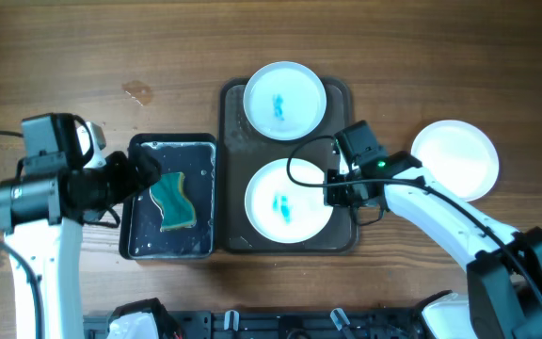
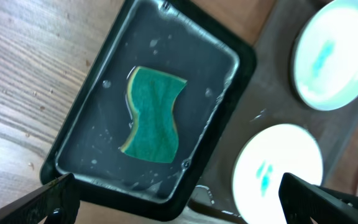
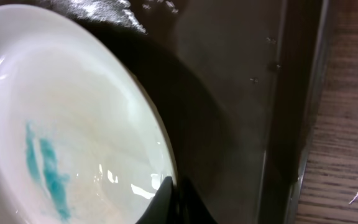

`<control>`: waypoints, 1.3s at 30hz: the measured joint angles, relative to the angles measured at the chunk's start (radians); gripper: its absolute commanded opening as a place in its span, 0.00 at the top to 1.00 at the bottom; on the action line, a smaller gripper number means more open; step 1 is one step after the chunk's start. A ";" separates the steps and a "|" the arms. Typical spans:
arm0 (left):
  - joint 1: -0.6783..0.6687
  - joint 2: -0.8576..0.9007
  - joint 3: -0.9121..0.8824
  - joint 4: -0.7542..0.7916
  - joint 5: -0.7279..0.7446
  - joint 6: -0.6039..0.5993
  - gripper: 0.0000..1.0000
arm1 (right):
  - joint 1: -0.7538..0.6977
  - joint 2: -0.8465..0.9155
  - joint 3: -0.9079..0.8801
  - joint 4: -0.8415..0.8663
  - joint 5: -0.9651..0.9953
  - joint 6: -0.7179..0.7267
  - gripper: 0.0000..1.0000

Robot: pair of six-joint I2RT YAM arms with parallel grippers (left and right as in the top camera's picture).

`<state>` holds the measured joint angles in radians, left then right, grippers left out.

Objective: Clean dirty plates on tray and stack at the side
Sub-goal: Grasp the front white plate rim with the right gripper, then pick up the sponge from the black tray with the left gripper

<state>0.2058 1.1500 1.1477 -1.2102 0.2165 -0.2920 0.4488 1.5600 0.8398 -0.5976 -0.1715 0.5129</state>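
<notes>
Left gripper (image 1: 149, 171) near sponge (image 1: 172, 200), long axis seemingly front-to-back

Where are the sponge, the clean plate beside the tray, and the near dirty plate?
sponge (image 2: 153, 115), left wrist view, middle of its green face.
clean plate (image 1: 454, 160), overhead view, its white centre.
near dirty plate (image 1: 283, 207), overhead view, on the blue smear.

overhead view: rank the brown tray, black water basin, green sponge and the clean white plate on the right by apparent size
1. brown rectangular tray
2. black plastic basin
3. clean white round plate
4. green wavy sponge
</notes>
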 measured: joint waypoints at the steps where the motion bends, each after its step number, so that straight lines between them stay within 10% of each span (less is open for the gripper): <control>1: -0.006 0.027 0.000 -0.003 -0.003 0.002 0.00 | 0.000 0.004 -0.005 0.016 0.015 0.038 0.77; 7: -0.019 0.153 -0.111 0.034 -0.010 0.003 0.06 | -0.001 -0.006 0.041 -0.026 0.066 0.042 0.70; 21: -0.234 0.425 -0.309 0.304 -0.085 -0.112 0.96 | -0.001 -0.206 0.111 -0.113 0.154 -0.028 0.71; 27: -0.269 0.491 -0.294 0.313 -0.123 -0.163 0.96 | -0.001 -0.206 0.111 -0.118 0.154 -0.028 0.71; 33: -0.265 0.433 -0.209 0.212 -0.126 -0.175 0.47 | -0.001 -0.206 0.111 -0.129 0.154 -0.028 0.71; 39: -0.264 0.328 -0.180 0.236 -0.259 -0.178 0.49 | -0.001 -0.206 0.111 -0.135 0.154 -0.028 0.71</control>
<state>-0.0578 1.4784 0.9680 -0.9741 -0.0429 -0.4698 0.4480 1.3544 0.9508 -0.7330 -0.0170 0.4847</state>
